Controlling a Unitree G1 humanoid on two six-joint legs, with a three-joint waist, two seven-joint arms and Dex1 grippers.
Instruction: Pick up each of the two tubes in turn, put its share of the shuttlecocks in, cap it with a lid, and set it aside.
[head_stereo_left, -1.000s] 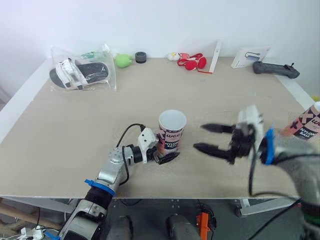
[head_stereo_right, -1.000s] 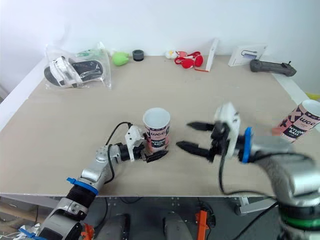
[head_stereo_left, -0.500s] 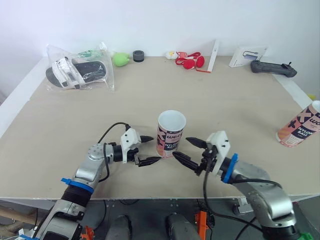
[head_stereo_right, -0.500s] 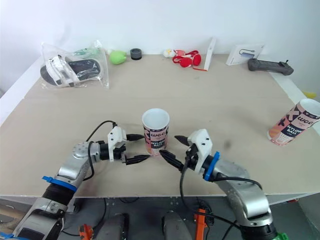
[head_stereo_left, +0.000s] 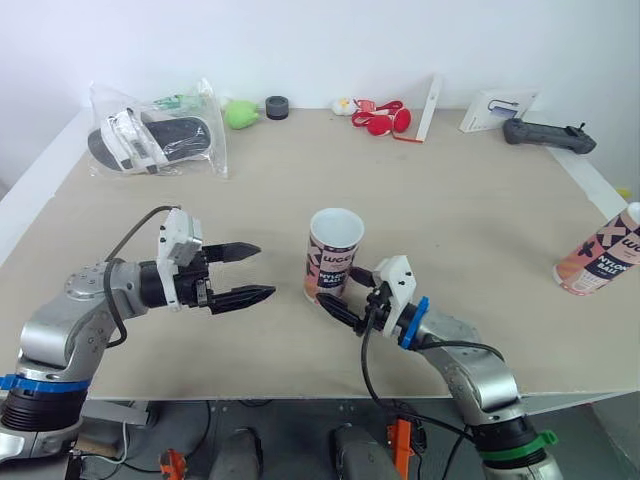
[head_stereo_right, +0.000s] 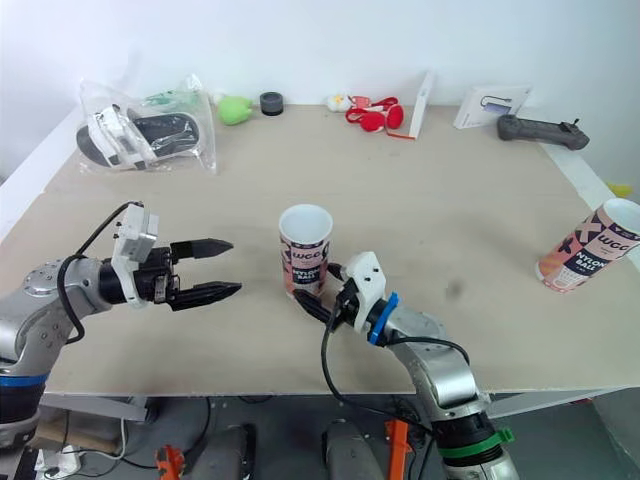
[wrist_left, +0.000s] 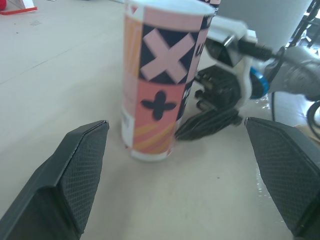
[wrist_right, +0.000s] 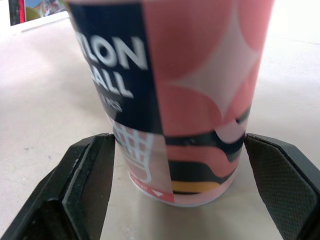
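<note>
The upright tube (head_stereo_left: 334, 252) is stood near the front edge of the surface (head_stereo_left: 470, 190). Its base is bracketed by the wide-open right tool (head_stereo_left: 340, 290), seemingly for pickup. The left tool (head_stereo_left: 262, 270) is held open, empty, apart.

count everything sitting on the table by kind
tubes: 2
bag of sandals: 1
green object: 1
black ring: 1
small white object: 1
red strappy item: 1
white upright panel: 1
white box: 1
black controller: 1
total: 10
</note>
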